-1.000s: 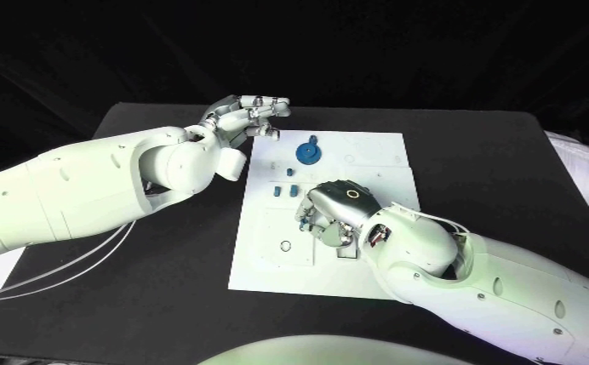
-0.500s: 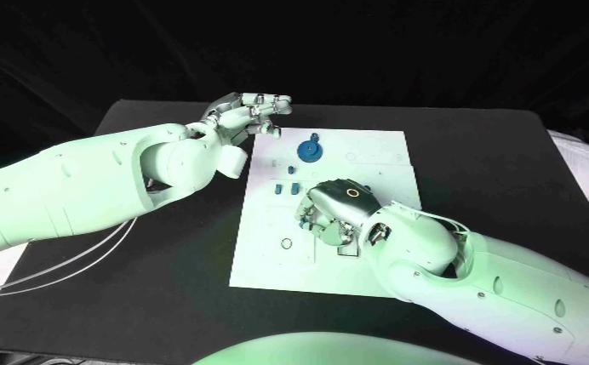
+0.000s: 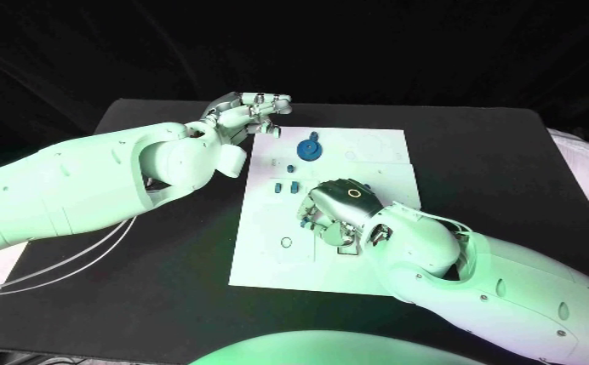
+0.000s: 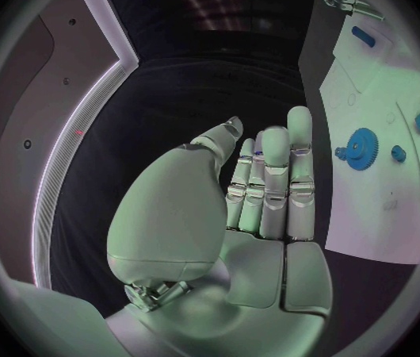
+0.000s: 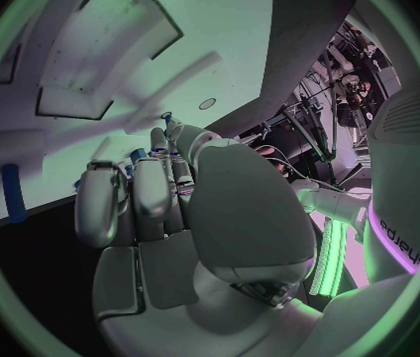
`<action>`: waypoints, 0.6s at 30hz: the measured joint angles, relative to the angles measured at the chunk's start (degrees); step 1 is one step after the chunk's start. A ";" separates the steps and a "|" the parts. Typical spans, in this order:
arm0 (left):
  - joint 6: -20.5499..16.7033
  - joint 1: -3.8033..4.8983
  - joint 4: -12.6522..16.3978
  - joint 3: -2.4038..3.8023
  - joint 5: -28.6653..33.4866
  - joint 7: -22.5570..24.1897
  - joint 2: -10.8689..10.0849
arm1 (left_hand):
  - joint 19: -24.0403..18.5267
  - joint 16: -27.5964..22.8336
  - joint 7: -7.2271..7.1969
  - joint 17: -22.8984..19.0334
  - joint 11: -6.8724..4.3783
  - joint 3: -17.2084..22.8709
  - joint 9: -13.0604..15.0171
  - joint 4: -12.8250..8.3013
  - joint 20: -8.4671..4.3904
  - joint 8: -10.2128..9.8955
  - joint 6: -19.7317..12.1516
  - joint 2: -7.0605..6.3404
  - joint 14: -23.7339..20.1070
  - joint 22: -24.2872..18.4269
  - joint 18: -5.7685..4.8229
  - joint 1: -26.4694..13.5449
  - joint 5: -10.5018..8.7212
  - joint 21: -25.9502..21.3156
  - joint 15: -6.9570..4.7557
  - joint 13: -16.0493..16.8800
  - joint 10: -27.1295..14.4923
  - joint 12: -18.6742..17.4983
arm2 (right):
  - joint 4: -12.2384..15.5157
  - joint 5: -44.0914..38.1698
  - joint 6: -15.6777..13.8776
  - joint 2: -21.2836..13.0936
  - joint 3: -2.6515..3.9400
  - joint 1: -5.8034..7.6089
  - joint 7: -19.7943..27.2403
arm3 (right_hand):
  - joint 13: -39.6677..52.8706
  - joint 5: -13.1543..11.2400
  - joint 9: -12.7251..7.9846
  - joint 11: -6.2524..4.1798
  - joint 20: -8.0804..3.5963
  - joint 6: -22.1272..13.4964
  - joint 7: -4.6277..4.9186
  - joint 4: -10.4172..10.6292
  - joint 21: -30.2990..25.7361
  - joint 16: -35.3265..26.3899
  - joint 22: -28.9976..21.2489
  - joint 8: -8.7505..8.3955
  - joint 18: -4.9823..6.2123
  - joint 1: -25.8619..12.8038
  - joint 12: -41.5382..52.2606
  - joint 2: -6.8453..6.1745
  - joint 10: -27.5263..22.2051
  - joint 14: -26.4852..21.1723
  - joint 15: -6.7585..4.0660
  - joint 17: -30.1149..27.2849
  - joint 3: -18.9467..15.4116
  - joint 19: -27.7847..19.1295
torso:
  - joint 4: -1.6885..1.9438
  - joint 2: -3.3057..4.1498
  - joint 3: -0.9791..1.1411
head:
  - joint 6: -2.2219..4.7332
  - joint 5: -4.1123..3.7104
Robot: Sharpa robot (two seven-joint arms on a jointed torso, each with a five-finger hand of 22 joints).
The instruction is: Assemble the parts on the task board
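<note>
Reaching over the near half of the task board point(image 3: 264, 254), the right hand point(image 3: 340, 209) sits knuckles-up low above the white plate, its fingers point(image 5: 135, 190) curled downward and close together. Something small and blue shows among the fingertips in the right wrist view, but whether the hand holds it cannot be told. A long blue part point(image 5: 13, 192) lies flat on the board off to one side of that hand in the same view.

Just beyond the hand, near the board's middle, two small blue parts point(image 3: 286, 187) lie side by side, with another small blue piece point(image 3: 291, 169) a little farther on. Farther still lies the blue gear point(image 3: 311, 152), flat on the plate toward its far edge.

Past the board's far-left corner, over the black counter point(image 3: 491, 169), hovers the left hand point(image 3: 249, 112). Its fingers point(image 4: 269, 174) are drawn together, nearly straight, side by side, with the thumb alongside; nothing can be seen held in them.
</note>
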 measured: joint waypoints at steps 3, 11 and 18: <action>0.05 -0.01 -0.09 0.00 0.00 -0.07 0.01 | 0.00 0.00 0.00 0.00 0.00 0.00 0.00 0.00 0.00 0.00 0.00 0.00 0.00 0.00 0.00 0.00 0.00 0.00 0.00 0.00 0.00 0.00 | 0.12 -0.23 -0.02 -0.14 -0.01 -0.03 -0.23 | 0.00 -0.08 -0.01 0.00 0.00 0.00 0.00 0.00 0.00 0.00 0.00 0.00 0.00 0.00 -0.01 0.00 0.00 0.00 0.00 0.00 0.00 0.00 | -0.01 0.00 0.00 | -0.04 -0.01; 0.16 -0.04 -0.21 -0.01 0.00 -0.24 0.05 | 0.00 0.00 0.00 0.01 0.00 0.00 0.00 0.00 0.00 0.00 0.00 0.00 0.00 0.00 0.00 0.00 0.00 0.00 0.00 0.00 0.00 0.00 | 0.35 -0.47 0.07 -0.28 -0.01 -0.05 -0.55 | -0.03 -0.11 -0.02 0.01 0.00 0.00 0.00 0.00 0.00 0.00 0.00 -0.11 0.00 0.00 -0.01 0.00 -0.01 0.00 0.00 0.00 0.00 0.00 | -0.02 -0.01 -0.01 | -0.05 -0.02; 0.21 -0.06 -0.22 -0.01 0.00 -0.37 0.06 | 0.00 0.00 0.21 -0.08 -0.21 -0.15 -0.05 0.16 0.00 0.00 -0.21 0.00 0.00 -0.10 0.00 0.00 0.00 -0.33 0.00 0.05 -0.21 0.24 | 0.22 -0.50 0.95 -0.01 -0.01 -0.05 -0.92 | -0.03 -0.13 0.04 0.02 0.00 -0.02 0.00 0.00 0.00 0.00 0.00 -0.22 0.00 -0.31 0.02 0.31 -0.02 0.00 0.00 0.00 -0.01 0.00 | 0.02 -0.03 -0.07 | -0.05 -0.09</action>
